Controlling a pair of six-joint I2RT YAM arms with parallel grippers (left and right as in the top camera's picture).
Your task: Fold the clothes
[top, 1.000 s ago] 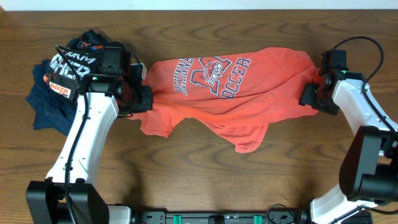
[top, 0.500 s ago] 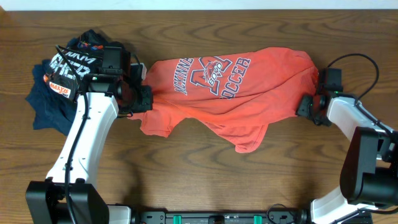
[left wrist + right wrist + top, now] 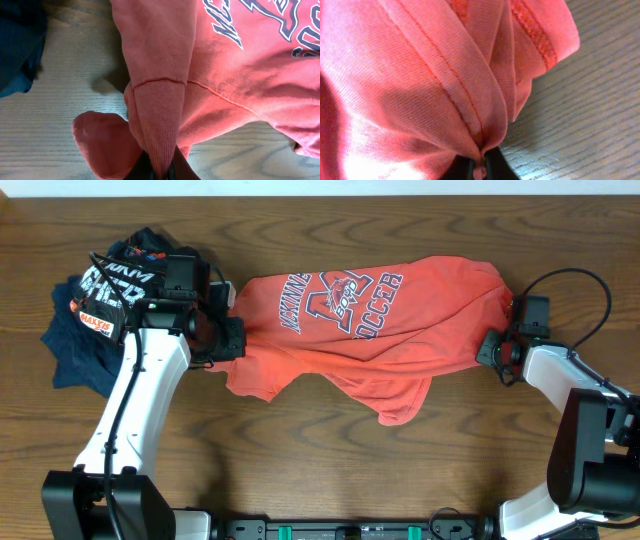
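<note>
Shirt (image 3: 360, 330), coral-red tee, lies crumpled and print side up across the middle of the wooden desk (image 3: 300, 470), "SOCCER" lettering readable on the chest, one loose corner hanging toward the near edge. Left tool (image 3: 228, 338) is at the shirt's left edge, pressed together on a bunched fold of red cloth; in the left wrist view a seamed strip runs straight down into its fingers (image 3: 142, 172). Right tool (image 3: 492, 348) is at the shirt's right edge, pinching a gathered, stitched bit of fabric, fingers (image 3: 497, 170) tight on it. Black garment with white lettering (image 3: 110, 285) and navy garment (image 3: 75, 350) are heaped at the far left, beside the left arm, apart from the shirt
</note>
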